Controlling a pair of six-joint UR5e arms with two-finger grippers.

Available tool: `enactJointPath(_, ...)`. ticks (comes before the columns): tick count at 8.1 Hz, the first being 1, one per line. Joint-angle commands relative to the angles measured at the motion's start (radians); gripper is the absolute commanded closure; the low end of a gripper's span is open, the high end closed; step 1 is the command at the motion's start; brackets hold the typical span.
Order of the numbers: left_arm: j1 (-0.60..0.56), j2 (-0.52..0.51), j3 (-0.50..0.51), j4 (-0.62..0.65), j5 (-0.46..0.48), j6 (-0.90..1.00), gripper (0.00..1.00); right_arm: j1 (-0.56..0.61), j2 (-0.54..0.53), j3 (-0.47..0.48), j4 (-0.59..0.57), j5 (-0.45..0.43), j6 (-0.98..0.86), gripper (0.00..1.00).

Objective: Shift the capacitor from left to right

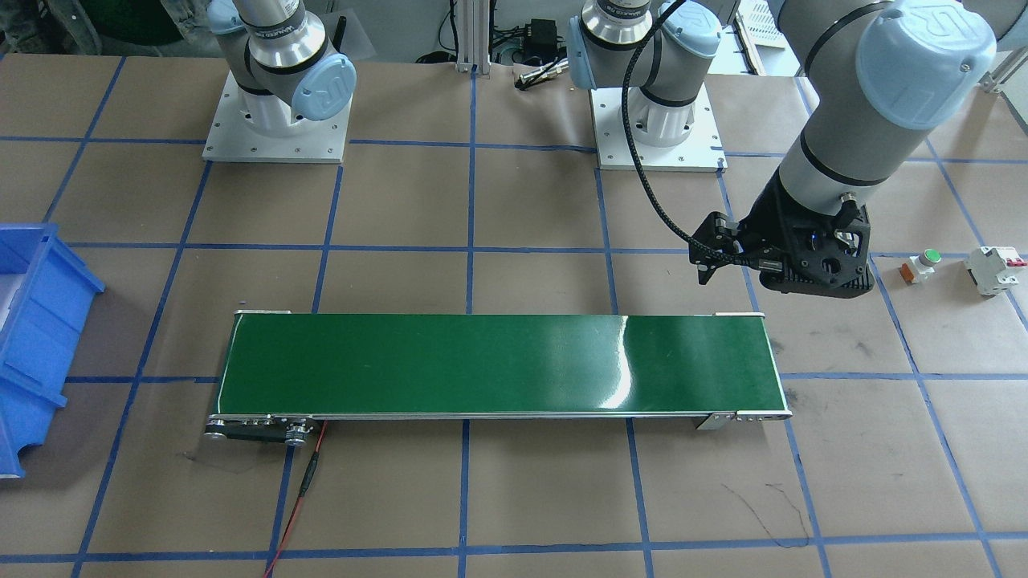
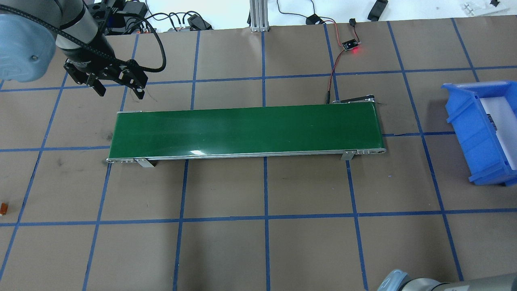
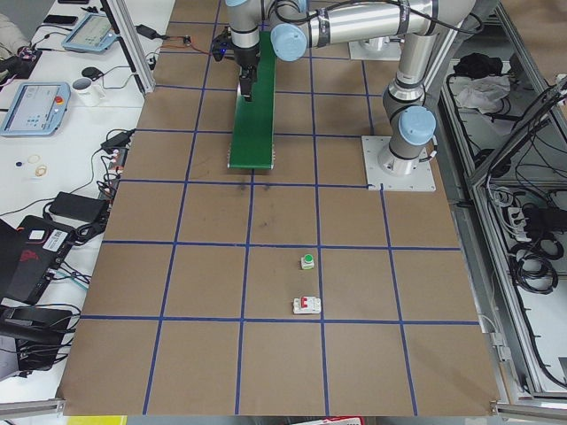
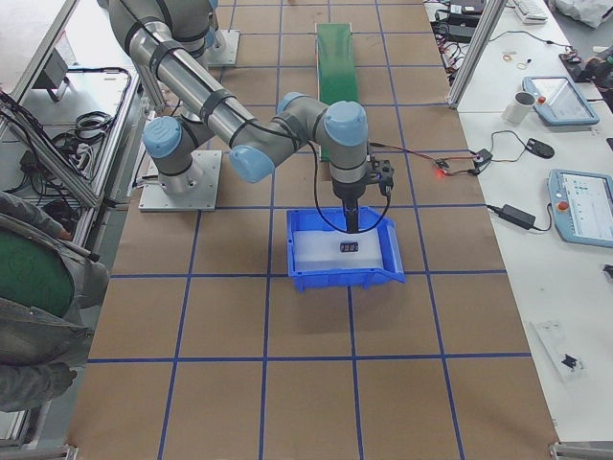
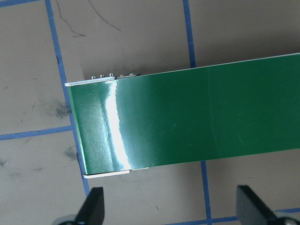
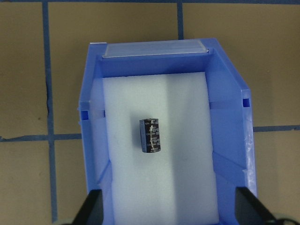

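**Q:** Which view locates the capacitor [image 6: 150,136]?

**A:** The right wrist view. The capacitor lies on its side on the white foam pad [image 6: 183,187] lining the blue bin [image 6: 229,117]. It is near the pad's middle and touches no wall. The exterior right view gives it only as a small dark mark. The overhead view crops the bin at the frame edge, and the front-facing view shows just a corner of it.

**Q:** Its orientation?

**A:** The long axis runs along the bin's length. In the wrist view it is nearly vertical, with the upper end leaning slightly left. Pale markings cross the dark sleeve.

**Q:** The right tool [image 6: 171,211]?

**A:** It is above the bin with its fingertips spread wide. It grips nothing and is clear of the capacitor.

**Q:** The left tool [image 2: 119,89]?

**A:** It is likewise spread and holds nothing. It hangs over the desk [image 2: 282,250] just beside one end of the green conveyor belt [image 2: 242,129]. The front-facing and exterior left views add the push button [image 1: 923,263] and the circuit breaker [image 1: 994,269]. These stand near each other on the desk, beyond that arm.
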Motion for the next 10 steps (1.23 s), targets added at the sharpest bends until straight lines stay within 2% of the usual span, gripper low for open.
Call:
enactJointPath(1,0.001,0.001,0.0,0.001,0.0,0.0,0.0,0.097,-0.105,-0.015,0.121,-0.004,0.148,0.0)
enactJointPath(4,0.001,0.002,0.0,-0.001,0.0,0.0,0.0,0.263,-0.185,-0.018,0.202,0.006,0.344,0.0)
enactJointPath(10,0.004,0.025,0.002,-0.011,0.035,0.005,0.0,0.651,-0.199,-0.021,0.204,-0.007,0.74,0.0)
